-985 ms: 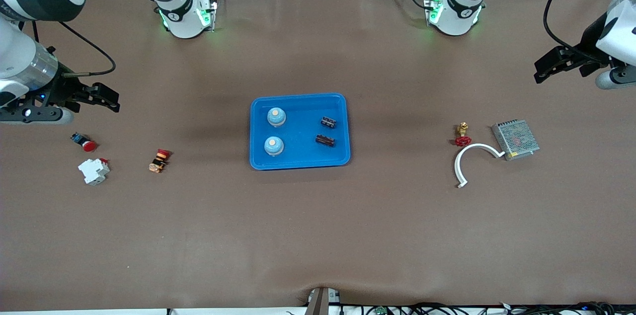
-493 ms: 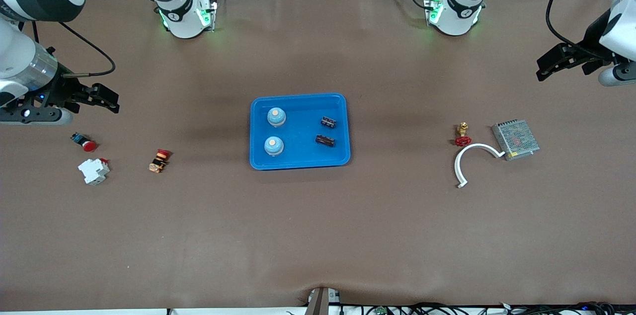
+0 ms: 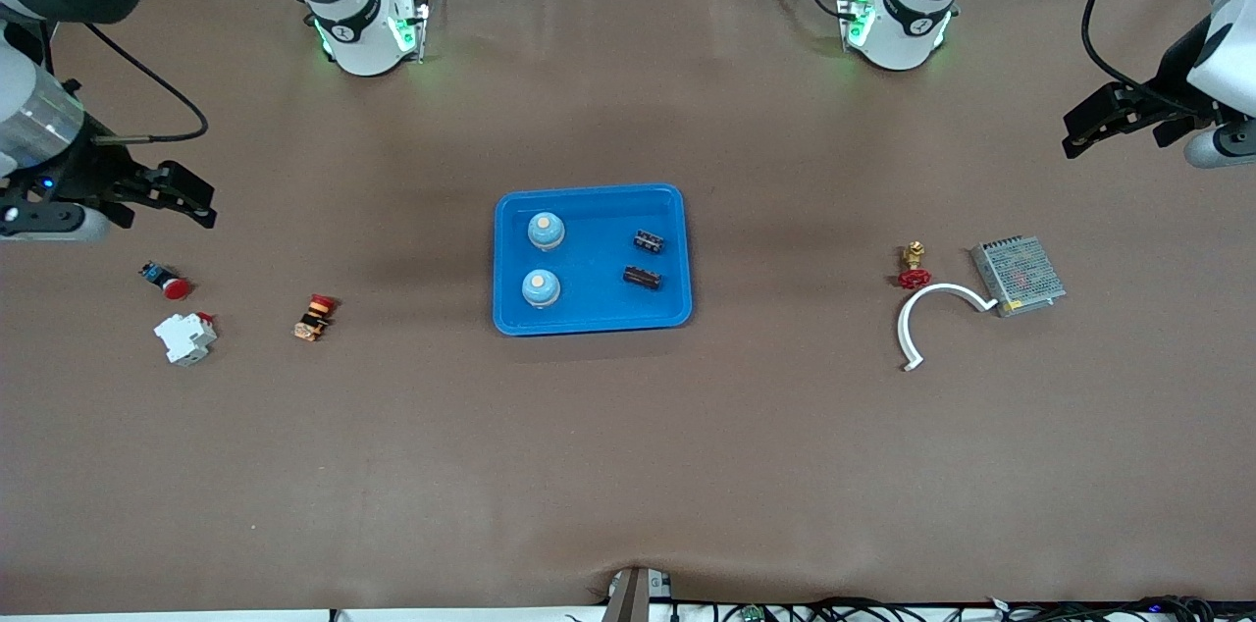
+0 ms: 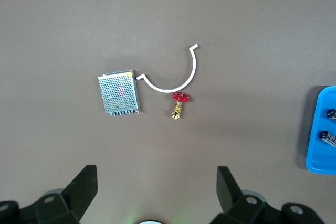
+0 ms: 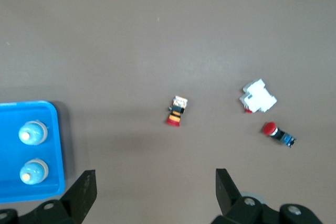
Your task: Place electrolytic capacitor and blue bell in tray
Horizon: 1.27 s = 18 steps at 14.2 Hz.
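Note:
The bright blue tray (image 3: 589, 316) lies at the table's middle. In it stand two blue bells (image 3: 546, 231) (image 3: 541, 288) toward the right arm's end, and two dark electrolytic capacitors (image 3: 649, 240) (image 3: 643, 278) toward the left arm's end. The bells also show in the right wrist view (image 5: 32, 132) inside the tray (image 5: 13, 192). The capacitors (image 4: 329, 136) show at the tray's edge (image 4: 315, 163) in the left wrist view. My left gripper (image 3: 1079, 136) is open and empty, up over the left arm's end of the table. My right gripper (image 3: 201, 205) is open and empty, up over the right arm's end.
At the left arm's end lie a metal mesh power supply (image 3: 1018, 276), a white curved clip (image 3: 927, 318) and a brass valve with a red wheel (image 3: 915, 266). At the right arm's end lie a red push button (image 3: 167, 281), a white breaker (image 3: 185, 338) and an orange-black part (image 3: 314, 318).
My right gripper has drawn back toward the table's end and slightly up. My left gripper has shifted a little outward. The things in the tray have not moved.

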Motion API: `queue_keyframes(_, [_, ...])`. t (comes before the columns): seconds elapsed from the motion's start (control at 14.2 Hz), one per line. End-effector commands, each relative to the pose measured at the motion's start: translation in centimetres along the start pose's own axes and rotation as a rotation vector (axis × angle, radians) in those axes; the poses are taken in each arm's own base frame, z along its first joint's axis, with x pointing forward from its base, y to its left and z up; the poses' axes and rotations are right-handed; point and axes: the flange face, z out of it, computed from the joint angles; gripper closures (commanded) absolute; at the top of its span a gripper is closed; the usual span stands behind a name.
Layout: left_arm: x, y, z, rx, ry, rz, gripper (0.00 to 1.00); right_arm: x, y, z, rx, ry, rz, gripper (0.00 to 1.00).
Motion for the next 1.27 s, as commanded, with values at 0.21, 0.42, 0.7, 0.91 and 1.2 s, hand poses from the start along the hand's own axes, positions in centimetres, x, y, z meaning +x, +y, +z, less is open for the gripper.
queue_keyframes(0.21, [-1.0, -0.1, -1.0, -0.015, 0.002, 0.020, 0.00, 1.3, 0.0, -6.8, 0.012, 0.020, 0.011, 0.00])
queue_keyframes(0.42, [-1.0, 0.1, -0.9, -0.016, -0.001, 0.025, 0.00, 1.4, 0.0, -7.5, 0.013, 0.032, 0.020, 0.00])
queue_keyframes(0.7, [-0.7, 0.1, -0.6, -0.013, -0.006, 0.025, 0.00, 1.4, -0.1, -7.7, 0.014, 0.036, 0.019, 0.00])
queue_keyframes(0.91, [-0.6, 0.1, -0.7, -0.011, -0.004, 0.024, 0.00, 1.4, -0.1, -7.7, 0.014, 0.036, 0.017, 0.00])
queue_keyframes(1.2, [-0.5, 0.1, -0.9, -0.011, 0.003, 0.021, 0.00, 1.3, 0.0, -7.7, 0.013, 0.030, 0.017, 0.00])
